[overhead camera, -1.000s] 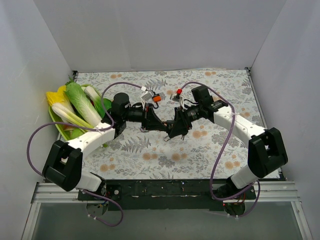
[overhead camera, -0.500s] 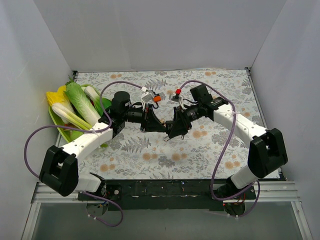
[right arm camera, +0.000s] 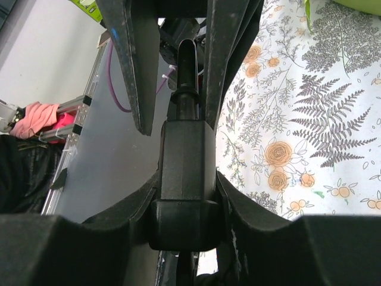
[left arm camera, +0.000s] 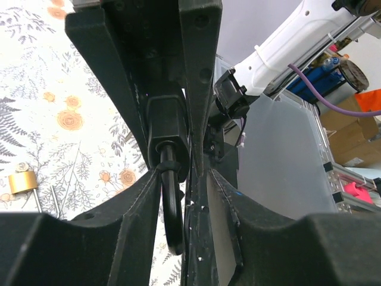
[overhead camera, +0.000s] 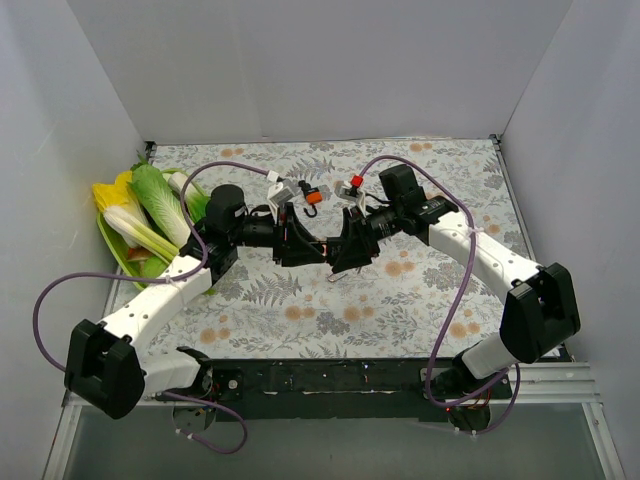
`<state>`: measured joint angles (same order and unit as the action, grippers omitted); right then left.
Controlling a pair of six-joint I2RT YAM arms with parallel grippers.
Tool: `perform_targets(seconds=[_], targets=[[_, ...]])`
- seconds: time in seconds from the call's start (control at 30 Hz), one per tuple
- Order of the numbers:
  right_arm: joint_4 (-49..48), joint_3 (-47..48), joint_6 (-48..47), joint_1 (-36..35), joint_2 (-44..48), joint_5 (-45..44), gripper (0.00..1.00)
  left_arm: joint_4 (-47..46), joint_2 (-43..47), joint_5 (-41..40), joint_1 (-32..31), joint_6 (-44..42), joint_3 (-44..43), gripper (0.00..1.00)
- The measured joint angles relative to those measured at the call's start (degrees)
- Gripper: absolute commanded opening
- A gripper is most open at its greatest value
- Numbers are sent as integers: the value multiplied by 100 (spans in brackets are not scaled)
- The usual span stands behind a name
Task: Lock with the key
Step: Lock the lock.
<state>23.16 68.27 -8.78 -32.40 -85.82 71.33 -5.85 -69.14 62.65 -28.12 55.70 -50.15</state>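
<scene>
A black padlock (overhead camera: pixel 322 248) hangs in the air between my two grippers over the middle of the flowered table. My right gripper (overhead camera: pixel 338 250) is shut on its body (right arm camera: pixel 184 173). My left gripper (overhead camera: pixel 303 245) is partly open round its black shackle (left arm camera: pixel 172 208). In the left wrist view the lock body (left arm camera: pixel 166 125) sits between the right gripper's fingers (left arm camera: pixel 113 59). In the right wrist view the shackle (right arm camera: pixel 187 59) reaches up between the left gripper's fingers (right arm camera: pixel 128 59). A thin dark piece shows under the lock body; I cannot tell whether it is the key.
A small brass padlock (left arm camera: pixel 21 182) with thin metal pieces lies on the table below. An orange lock (overhead camera: pixel 313 197) lies further back. A green tray (overhead camera: pixel 122 258) of cabbage stands at the left. White walls surround the table.
Both grippers, still together at the padlock, have risen slightly. The left arm's elbow has swung out to the left and nearer.
</scene>
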Motion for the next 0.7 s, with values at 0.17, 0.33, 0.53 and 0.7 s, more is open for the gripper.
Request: perform_targets(seconds=[0.17,0.33,0.53,0.7], targets=[[-85,0,24,-37,37,2,1,-22,164,-68,227,17,24,32],[-118,0,107,-35,68,-48,1,2,199,-50,457,22,101,29],[-122,-2,122,-28,68,-57,1,118,275,-17,503,-9,103,7],[-175,-2,151,-24,68,-79,1,-24,282,61,507,146,114,0]])
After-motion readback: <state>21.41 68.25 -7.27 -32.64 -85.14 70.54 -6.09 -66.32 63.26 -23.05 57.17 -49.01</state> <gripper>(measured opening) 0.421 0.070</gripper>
